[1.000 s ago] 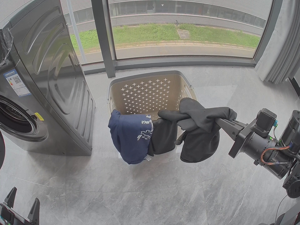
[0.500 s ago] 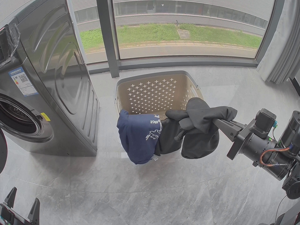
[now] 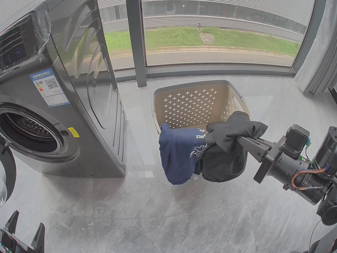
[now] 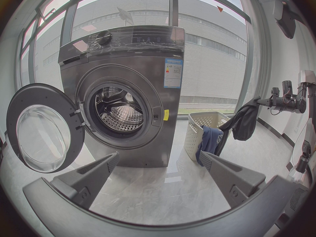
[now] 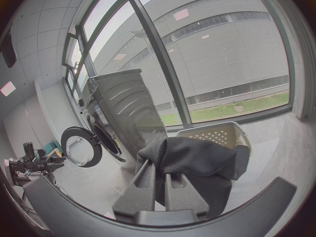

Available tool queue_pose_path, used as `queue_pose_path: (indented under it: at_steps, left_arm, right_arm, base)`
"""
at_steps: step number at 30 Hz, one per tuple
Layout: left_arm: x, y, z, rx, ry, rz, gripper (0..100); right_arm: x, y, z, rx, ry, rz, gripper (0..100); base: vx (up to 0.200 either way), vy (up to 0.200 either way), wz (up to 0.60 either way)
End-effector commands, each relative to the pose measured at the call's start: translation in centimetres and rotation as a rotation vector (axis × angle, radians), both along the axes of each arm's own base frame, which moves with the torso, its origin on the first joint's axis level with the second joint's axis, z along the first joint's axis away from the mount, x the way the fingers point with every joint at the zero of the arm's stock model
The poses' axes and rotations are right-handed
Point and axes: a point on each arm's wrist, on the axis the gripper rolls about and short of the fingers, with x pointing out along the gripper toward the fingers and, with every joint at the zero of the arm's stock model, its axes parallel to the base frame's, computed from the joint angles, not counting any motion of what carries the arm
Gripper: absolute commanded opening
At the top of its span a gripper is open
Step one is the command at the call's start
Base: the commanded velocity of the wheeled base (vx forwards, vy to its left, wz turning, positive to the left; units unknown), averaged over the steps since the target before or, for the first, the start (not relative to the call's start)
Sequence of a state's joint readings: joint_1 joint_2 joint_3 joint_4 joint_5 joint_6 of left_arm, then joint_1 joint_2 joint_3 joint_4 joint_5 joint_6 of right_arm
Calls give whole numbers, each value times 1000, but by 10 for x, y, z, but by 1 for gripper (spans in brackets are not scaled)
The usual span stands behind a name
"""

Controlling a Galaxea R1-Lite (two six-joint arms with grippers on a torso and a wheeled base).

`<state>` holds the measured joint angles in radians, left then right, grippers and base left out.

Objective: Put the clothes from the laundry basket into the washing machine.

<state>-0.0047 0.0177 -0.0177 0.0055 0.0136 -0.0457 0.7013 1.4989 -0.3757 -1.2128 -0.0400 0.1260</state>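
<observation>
Washing machine (image 3: 87,88) at 9 o'clock, door (image 4: 42,129) open, ready for loading. Laundry basket (image 3: 196,83) toward 1 o'clock, navy garment (image 3: 179,155) draped over near rim. Black garment (image 3: 228,151) hangs pinched in right gripper (image 3: 244,140) at 3 o'clock, likely for carrying. Left gripper (image 4: 158,154) at 7 o'clock, spread.

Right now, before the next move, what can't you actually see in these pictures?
- Floor of the laundry basket: head view, hidden by its near wall, the blue garment draped over the rim and the dark garment hanging in front. Whether more clothes lie inside cannot be told.
- The washing machine door: head view, cut off by the left edge.
- Tips of the right claw: head view, buried in the dark garment.
</observation>
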Motion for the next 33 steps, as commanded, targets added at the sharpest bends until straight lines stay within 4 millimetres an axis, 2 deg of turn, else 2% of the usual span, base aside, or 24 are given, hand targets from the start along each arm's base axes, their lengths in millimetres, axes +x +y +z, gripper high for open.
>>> queue_pose_path:
  at_steps: [1,23,29,33]
  left_arm:
    - [0,0,-4,0,2,0,100]
    - [0,0,-4,0,4,0,100]
    - [0,0,-4,0,2,0,100]
    - [0,0,-4,0,2,2,100]
  right_arm:
    - [-2,2,1,2,-3,12,0]
    - [-6,5,1,8,-10,41,0]
    - [-3,5,1,12,-9,23,0]
    - [-2,4,1,10,-7,17,0]
  base:
    - [0,200,0]
    - [0,200,0]
    - [0,0,0]
    - [-200,0,0]
